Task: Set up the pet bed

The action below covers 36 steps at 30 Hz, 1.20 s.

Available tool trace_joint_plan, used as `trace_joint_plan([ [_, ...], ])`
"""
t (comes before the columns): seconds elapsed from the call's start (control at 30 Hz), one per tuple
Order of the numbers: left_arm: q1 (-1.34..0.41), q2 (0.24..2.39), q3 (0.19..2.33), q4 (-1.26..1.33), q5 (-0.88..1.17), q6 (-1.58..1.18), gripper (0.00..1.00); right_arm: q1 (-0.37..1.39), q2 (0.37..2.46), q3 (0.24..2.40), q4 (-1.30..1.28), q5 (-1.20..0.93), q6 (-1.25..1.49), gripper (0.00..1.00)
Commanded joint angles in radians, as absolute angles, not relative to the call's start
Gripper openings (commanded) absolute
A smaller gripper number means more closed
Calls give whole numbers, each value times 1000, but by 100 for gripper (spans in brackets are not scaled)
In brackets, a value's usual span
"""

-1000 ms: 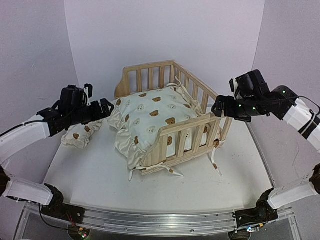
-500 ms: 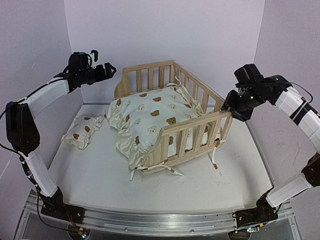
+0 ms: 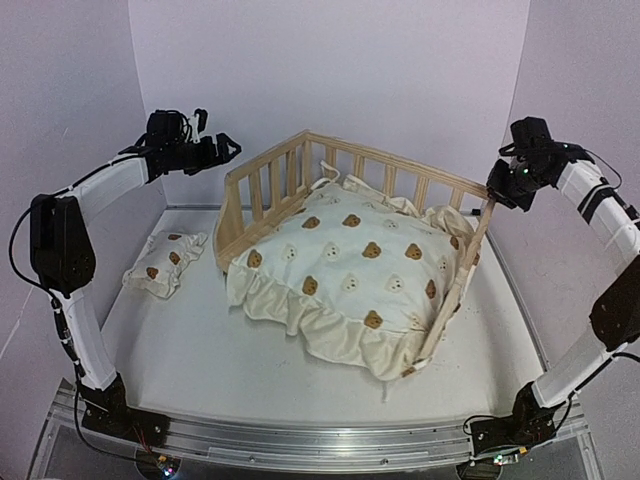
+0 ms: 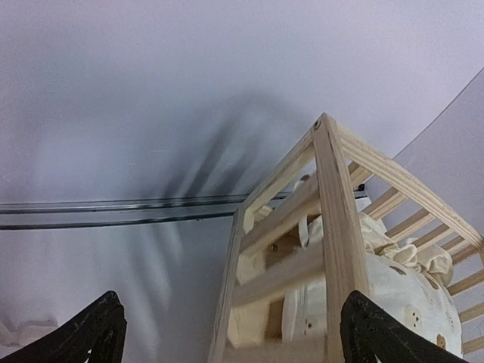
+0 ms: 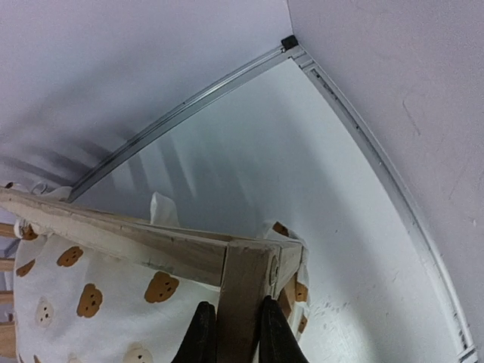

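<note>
The light pine frame (image 3: 270, 185), built of squared slats, stands mid-tabletop (image 3: 200, 350). Its soft cream bear-print cushion (image 3: 350, 270) fills it, the ruffled edge spilling out of the open near side. The right end effector (image 5: 238, 336) is pinched narrow on the frame's far right corner post. The left end effector (image 3: 225, 150) hovers spread wide near the left rail, holding nothing. The small matching pillow (image 3: 165, 262) lies apart at the left

Lighting diffuse in all views, dimmer and uneven in the wrist views. Pine frame (image 5: 151, 246) casts faint, soft-edged slatted shadows on the table (image 5: 249, 151). Wrist views bow straight edges.
</note>
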State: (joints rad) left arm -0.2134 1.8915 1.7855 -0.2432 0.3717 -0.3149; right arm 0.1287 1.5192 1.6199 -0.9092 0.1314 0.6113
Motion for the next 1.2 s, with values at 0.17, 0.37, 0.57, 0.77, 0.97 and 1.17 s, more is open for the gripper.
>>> trace_joint_plan([
  [0.17, -221, 1750, 1627, -140, 657, -459, 98, 62, 1912, 1984, -968, 22, -69, 8],
  [0.37, -266, 1592, 1430, -117, 774, -483, 99, 60, 2184, 2413, -951, 7, -103, 14],
  [0.57, -354, 1447, 1257, -117, 730, -508, 99, 62, 2230, 2517, -911, 15, -114, 54],
  [0.77, -412, 1313, 1096, -47, 685, -579, 92, 63, 2067, 2506, -920, 174, -102, 90],
  [0.97, -418, 1267, 1049, -42, 664, -603, 92, 80, 1893, 2424, -976, 169, -61, 98],
  [1.17, -487, 1289, 1048, -9, 662, -626, 88, 232, 1754, 2261, -1044, 202, -48, 98],
])
